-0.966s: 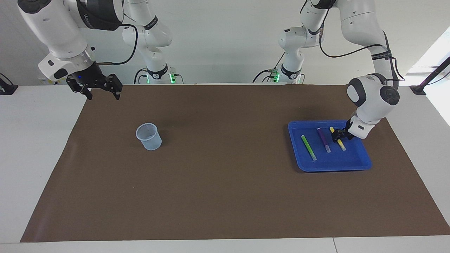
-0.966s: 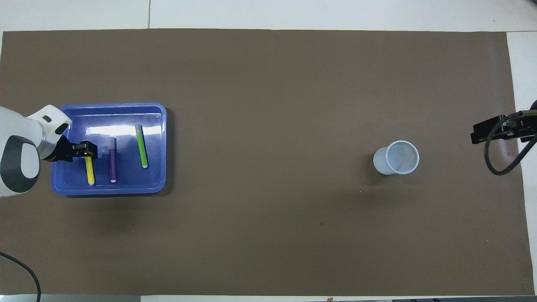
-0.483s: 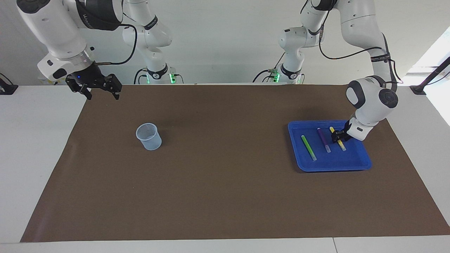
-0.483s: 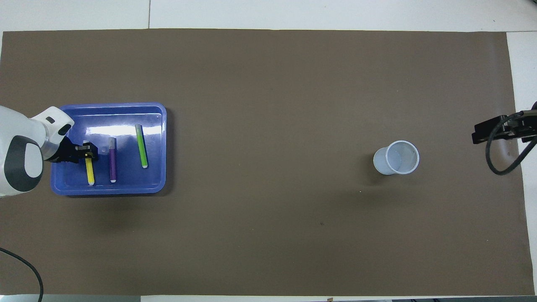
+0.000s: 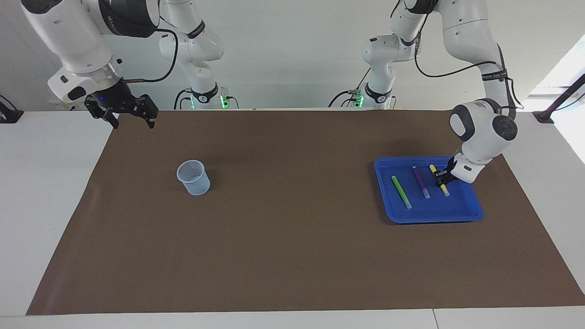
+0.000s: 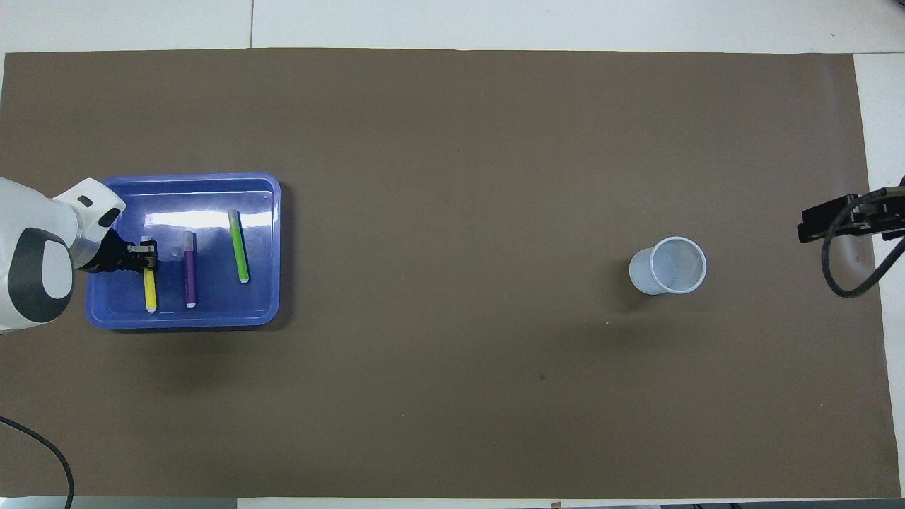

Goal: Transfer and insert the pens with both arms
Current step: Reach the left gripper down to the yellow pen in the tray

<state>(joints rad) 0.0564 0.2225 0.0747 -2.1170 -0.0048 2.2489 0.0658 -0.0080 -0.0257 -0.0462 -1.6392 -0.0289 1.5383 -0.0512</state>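
Three pens lie side by side in a blue tray at the left arm's end of the table: a yellow pen, a purple pen and a green pen. My left gripper is down in the tray, shut on the yellow pen toward one end, and the pen still rests on the tray floor. The overhead view shows the same grip on the yellow pen, beside the purple pen and the green pen. My right gripper is open and empty in the air over the mat's edge at the right arm's end.
A clear plastic cup stands upright on the brown mat toward the right arm's end; it also shows in the overhead view. The green-lit bases of my two arms stand at the robots' edge of the table.
My left gripper's fingers have closed in on the yellow pen, which shifted slightly in the tray. The right gripper has barely moved.
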